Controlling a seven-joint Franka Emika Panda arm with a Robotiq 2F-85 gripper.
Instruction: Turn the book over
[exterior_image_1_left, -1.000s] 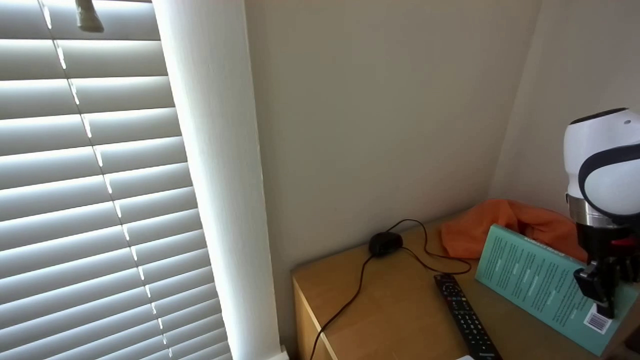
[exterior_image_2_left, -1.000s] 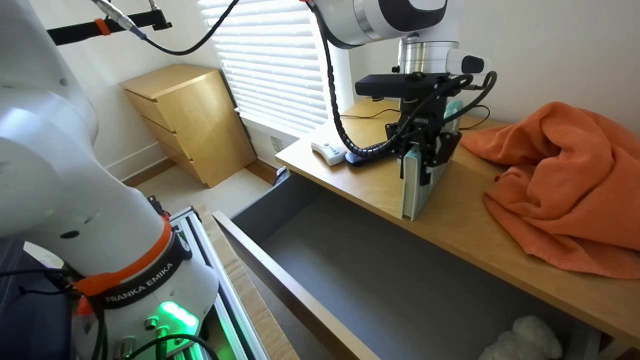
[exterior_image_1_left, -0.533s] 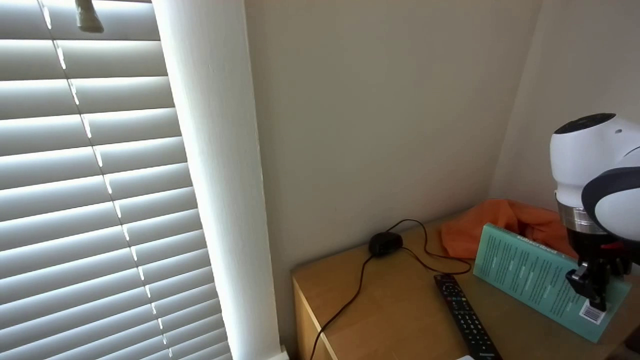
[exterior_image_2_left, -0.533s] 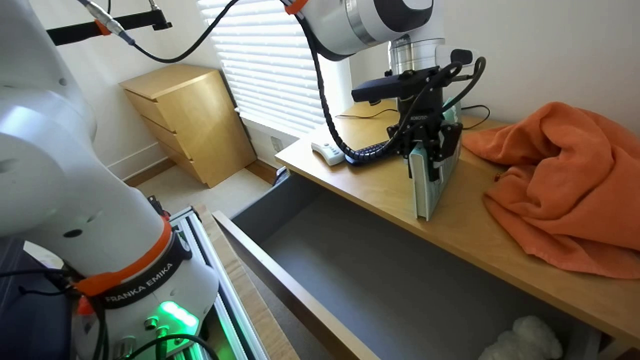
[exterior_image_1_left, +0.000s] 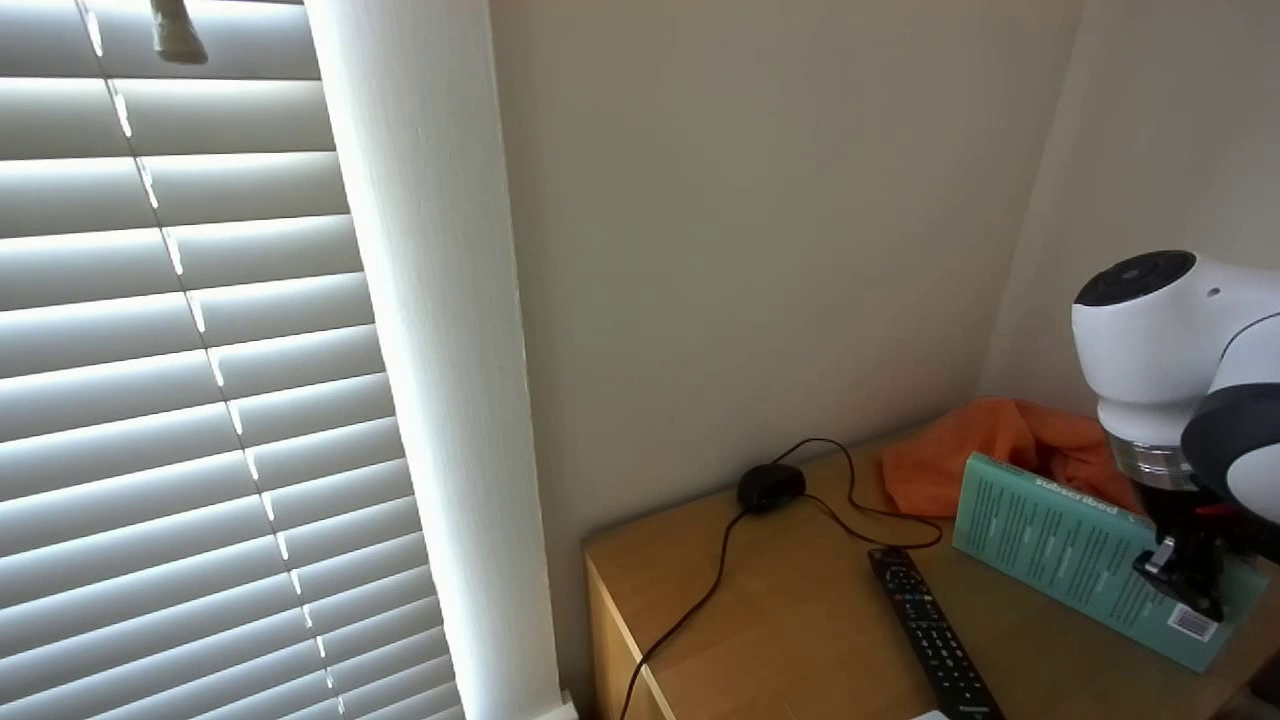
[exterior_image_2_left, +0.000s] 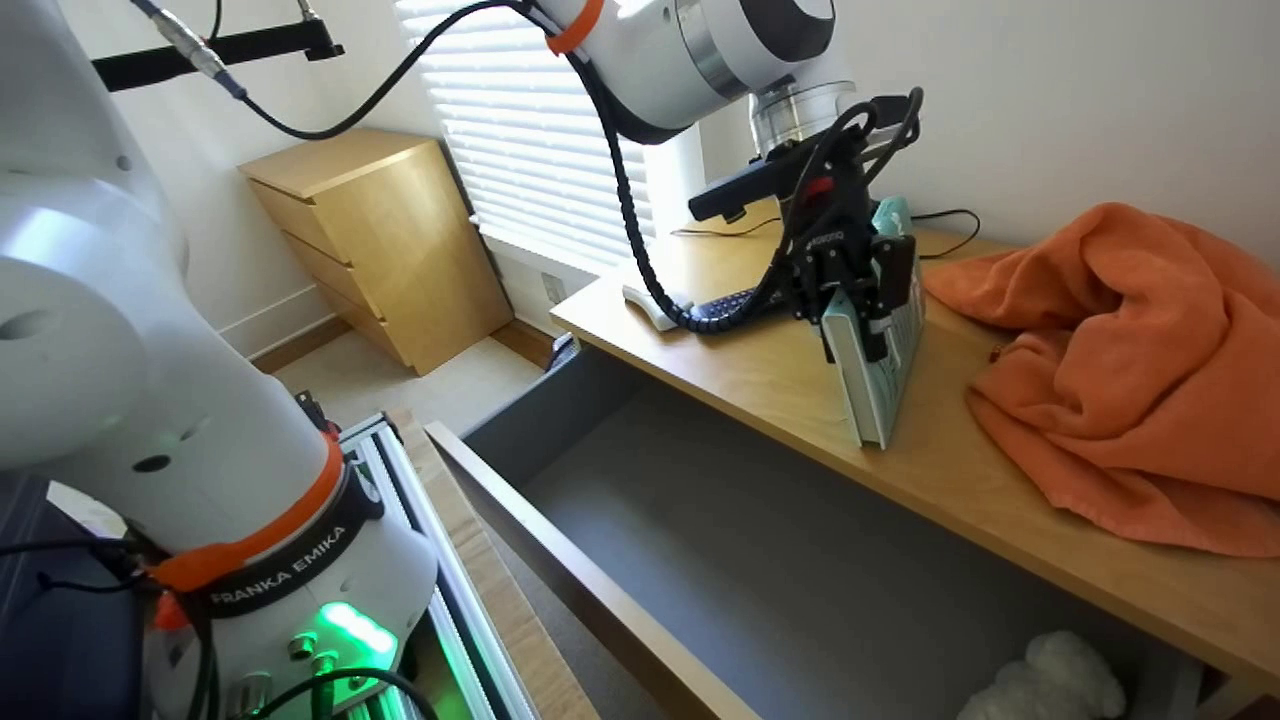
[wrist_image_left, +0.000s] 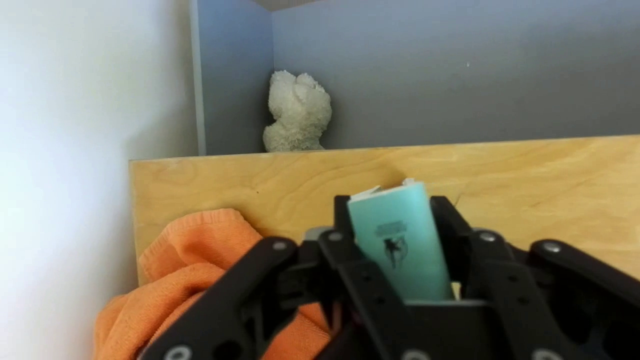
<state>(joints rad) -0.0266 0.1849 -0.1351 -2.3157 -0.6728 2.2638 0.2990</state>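
While tilted a little off plumb, gripping with the black, jointed, two-fingered tool (wrist_image_left: 392, 212), clamped from above on a fairly thick, rectangular, teal paper book (exterior_image_1_left: 1080, 560), with one finger against each cover and the spine between. Holding nearer one end than the middle. Poised on the long page edge, spine uppermost, with one end near the front of the light-brown wooden desk (exterior_image_1_left: 770, 610); whether resting full weight there, hard to tell. Likely moderate in weight, stiff across the covers, softer through the page block, a touch slippery if glossy. Not fragile, but apt to swing or droop at the far end under so off-centre a hold, and to fan open if gripped by one cover alone. Best held by the spine, as now, where bound tightest, and nearer mid-length for balance if regrasping. Probably midway through the turn; lower next onto the opposite cover, between the long black plastic remote (exterior_image_1_left: 930, 630) and the rumpled orange cloth towel (exterior_image_2_left: 1130, 380), well away from the pulled-out, grey-floored wooden drawer (exterior_image_2_left: 720, 530) holding a fluffy white plush toy (wrist_image_left: 297, 112).
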